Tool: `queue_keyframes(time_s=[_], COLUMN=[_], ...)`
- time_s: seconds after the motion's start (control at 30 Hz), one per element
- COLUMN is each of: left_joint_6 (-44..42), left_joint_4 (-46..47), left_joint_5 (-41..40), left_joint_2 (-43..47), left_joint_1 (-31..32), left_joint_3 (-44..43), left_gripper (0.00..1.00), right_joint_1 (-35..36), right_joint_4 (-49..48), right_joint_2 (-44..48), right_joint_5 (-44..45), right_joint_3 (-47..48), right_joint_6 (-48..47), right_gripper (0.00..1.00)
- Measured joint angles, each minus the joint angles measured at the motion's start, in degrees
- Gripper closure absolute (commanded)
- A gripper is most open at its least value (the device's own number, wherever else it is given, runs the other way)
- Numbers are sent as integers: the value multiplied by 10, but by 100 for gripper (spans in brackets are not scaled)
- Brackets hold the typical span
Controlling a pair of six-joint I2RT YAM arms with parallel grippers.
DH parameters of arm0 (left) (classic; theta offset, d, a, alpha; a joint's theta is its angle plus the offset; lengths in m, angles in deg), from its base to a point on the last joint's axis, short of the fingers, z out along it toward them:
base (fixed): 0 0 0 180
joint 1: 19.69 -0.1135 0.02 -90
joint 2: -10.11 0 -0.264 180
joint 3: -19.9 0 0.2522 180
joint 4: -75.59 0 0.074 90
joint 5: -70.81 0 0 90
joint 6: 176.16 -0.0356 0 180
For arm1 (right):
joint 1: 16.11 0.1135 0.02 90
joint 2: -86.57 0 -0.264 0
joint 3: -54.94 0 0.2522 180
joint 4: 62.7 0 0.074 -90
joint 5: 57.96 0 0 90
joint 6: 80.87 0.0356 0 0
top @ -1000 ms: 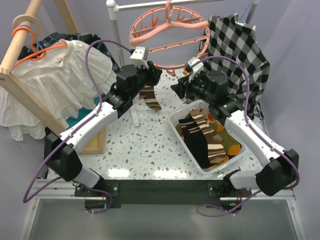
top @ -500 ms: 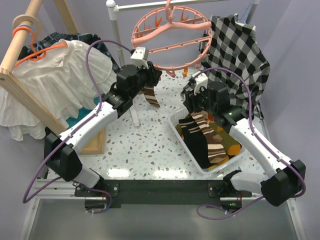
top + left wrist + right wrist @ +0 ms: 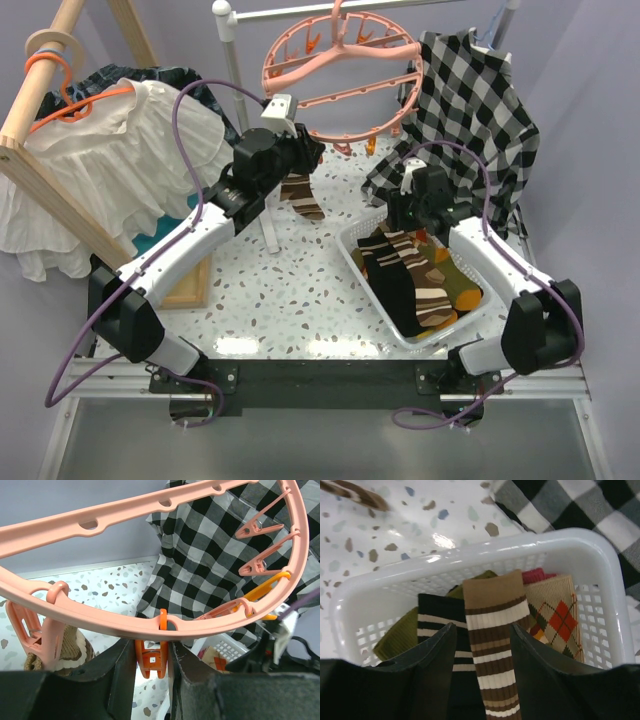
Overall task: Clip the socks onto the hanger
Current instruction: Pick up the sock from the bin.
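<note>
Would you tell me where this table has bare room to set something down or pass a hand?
The widest bare patch of table lies between the left arm and the white basket, running to the near edge. A smaller one sits below the hanging striped sock. Crowded: the basket itself, and the back right under the checked shirt.

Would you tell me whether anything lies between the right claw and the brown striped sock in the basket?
Nothing visible does. The right claw hangs open over the basket, and the brown striped sock lies on top of the pile, directly under its jaws.
</note>
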Motion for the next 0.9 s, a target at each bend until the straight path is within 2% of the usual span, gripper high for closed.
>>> queue_keyframes(time_s=[0.2, 0.3, 0.33, 0.43, 0.47, 0.53, 0.9], left_joint_6=[2, 2, 2, 2, 2, 2, 2], left_joint_4=[-5, -6, -7, -8, -8, -8, -9], left_joint_5=[2, 4, 4, 5, 5, 6, 9], left_joint_2=[0, 0, 0, 0, 0, 0, 1], left_joint_1=[0, 0, 0, 0, 0, 0, 0], left_joint_3=[0, 0, 0, 0, 0, 0, 0], left_gripper=[100, 100, 100, 100, 100, 100, 100], right_joint_1=[-17, -15, -15, -15, -15, -15, 1], right_joint_4=[-11, -16, -17, -19, -20, -21, -9], right_joint_2=[-78, -97, -101, -101, -101, -97, -44], right_joint_5=[-16, -29, -32, -37, -37, -36, -27], right_joint_3=[-2, -7, -9, -17, -19, -24, -56], right_joint_6=[32, 36, 36, 34, 35, 33, 30], right_gripper=[55, 67, 76, 85, 93, 100, 100])
